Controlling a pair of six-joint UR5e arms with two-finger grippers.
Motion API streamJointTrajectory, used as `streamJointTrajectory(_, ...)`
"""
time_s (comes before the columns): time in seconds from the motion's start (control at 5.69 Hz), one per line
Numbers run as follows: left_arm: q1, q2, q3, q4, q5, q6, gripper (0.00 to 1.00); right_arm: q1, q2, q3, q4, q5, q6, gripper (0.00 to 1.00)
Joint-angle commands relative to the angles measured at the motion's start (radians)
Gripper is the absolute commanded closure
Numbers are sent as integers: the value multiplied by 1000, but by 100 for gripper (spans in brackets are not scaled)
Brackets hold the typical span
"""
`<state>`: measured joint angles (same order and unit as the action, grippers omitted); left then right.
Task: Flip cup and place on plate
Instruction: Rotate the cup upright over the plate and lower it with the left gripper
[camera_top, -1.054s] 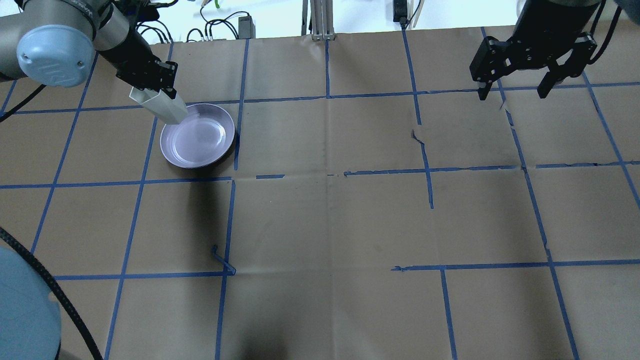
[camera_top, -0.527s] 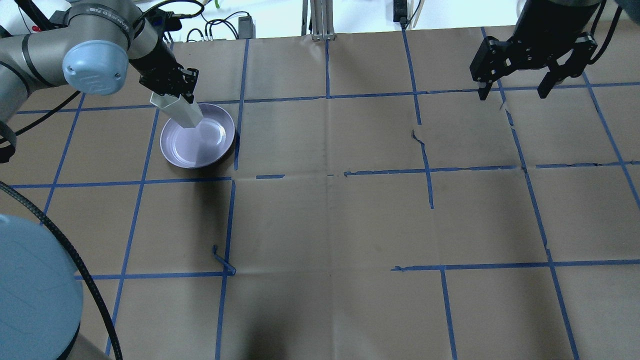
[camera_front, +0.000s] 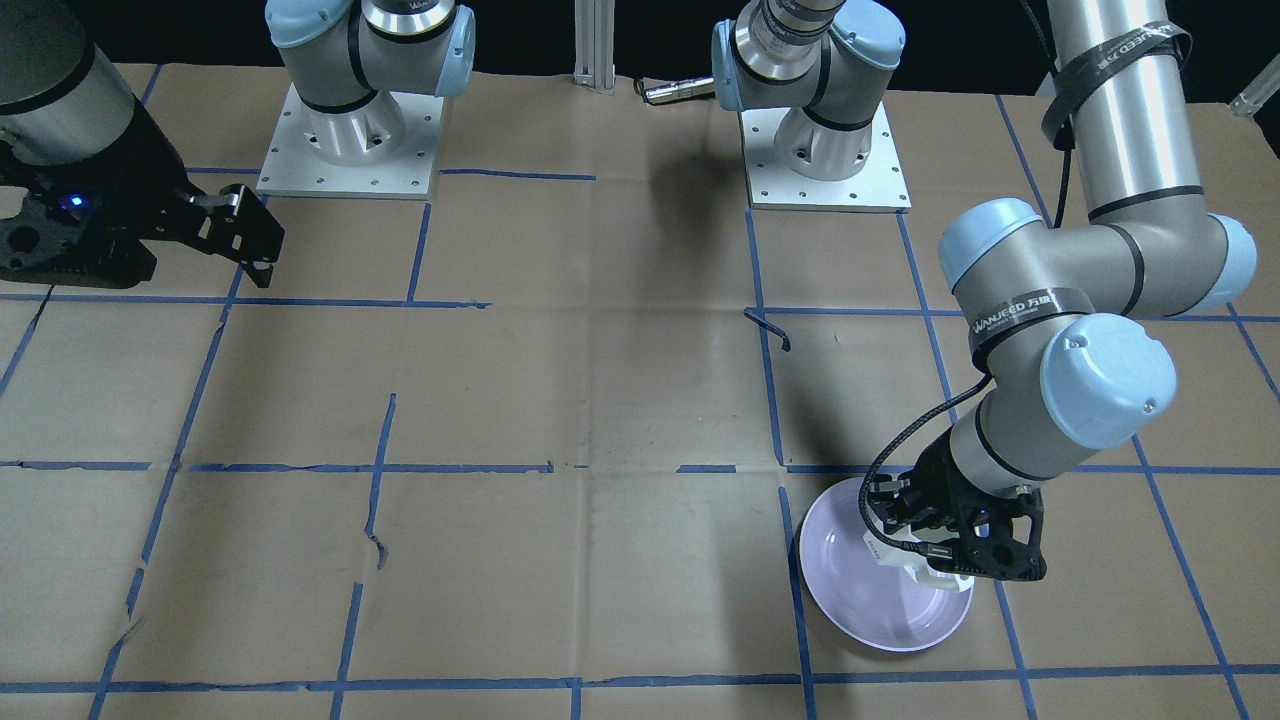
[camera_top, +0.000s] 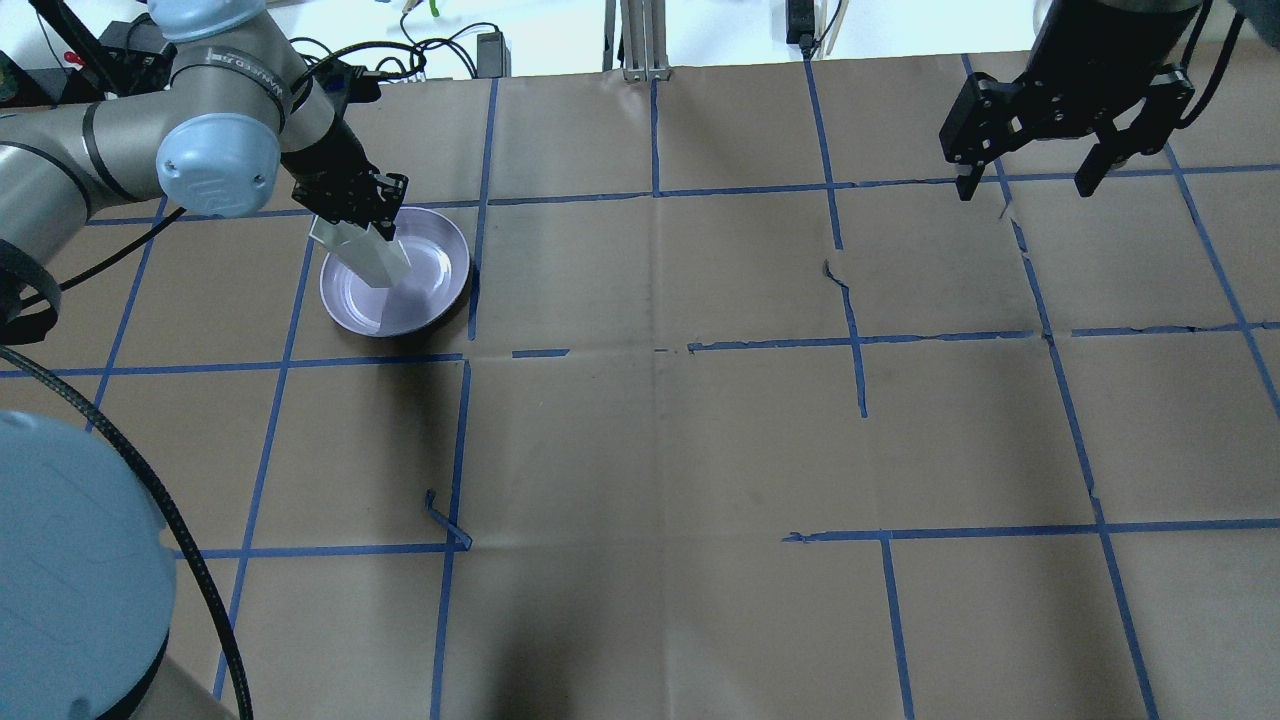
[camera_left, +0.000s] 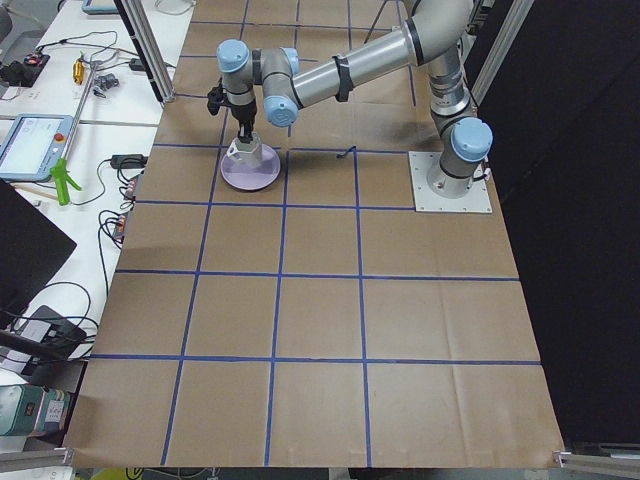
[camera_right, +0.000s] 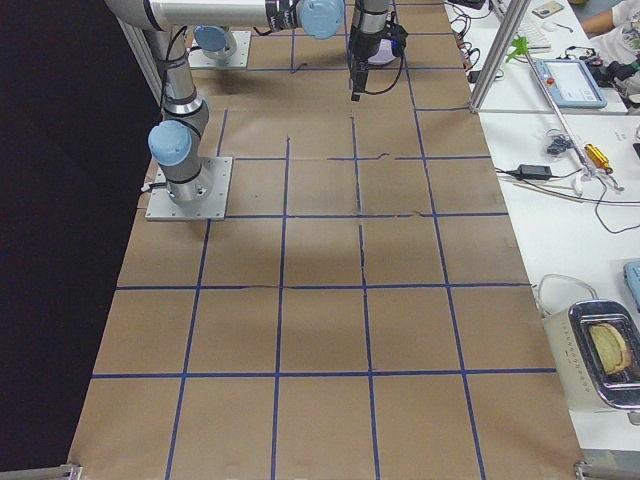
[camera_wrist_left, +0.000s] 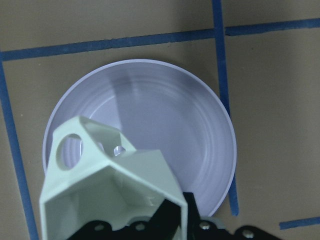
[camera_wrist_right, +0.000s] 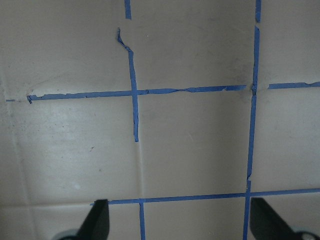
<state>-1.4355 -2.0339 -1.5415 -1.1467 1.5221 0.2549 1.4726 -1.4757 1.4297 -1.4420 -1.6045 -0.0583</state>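
The white faceted cup (camera_top: 365, 255) hangs tilted over the pale lavender plate (camera_top: 432, 290) at the table's far left. My left gripper (camera_top: 362, 222) is shut on the cup's rim from above. In the left wrist view the cup (camera_wrist_left: 110, 185) has its open mouth toward the camera and sits over the plate's (camera_wrist_left: 195, 115) left part. The front view shows the cup (camera_front: 925, 572) low over the plate (camera_front: 870, 605); I cannot tell whether they touch. My right gripper (camera_top: 1025, 188) is open and empty, high over the far right.
Brown paper with a grid of blue tape (camera_top: 655, 195) covers the table. A loose curl of tape (camera_top: 445, 520) lies near the front left. Cables and a metal post (camera_top: 635, 40) stand beyond the far edge.
My left gripper has carried the cup right and toward the robot, from the plate's far-left rim to over its inside, and lower. The right arm has not moved.
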Motion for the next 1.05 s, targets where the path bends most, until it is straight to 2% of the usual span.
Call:
streamJointTrajectory(0.0,-34,-25,-17,56,15,10,100,0,0,0,0,0,0,0)
streamJointTrajectory(0.35,-37,-17,-20,68,24,77,100,0,0,0,0,0,0,0)
streamJointTrajectory(0.53,-37,-19,-22,71,67,99,100,0,0,0,0,0,0,0)
streamJointTrajectory(0.88,-37,-28,-23,74,58,95,100,0,0,0,0,0,0,0)
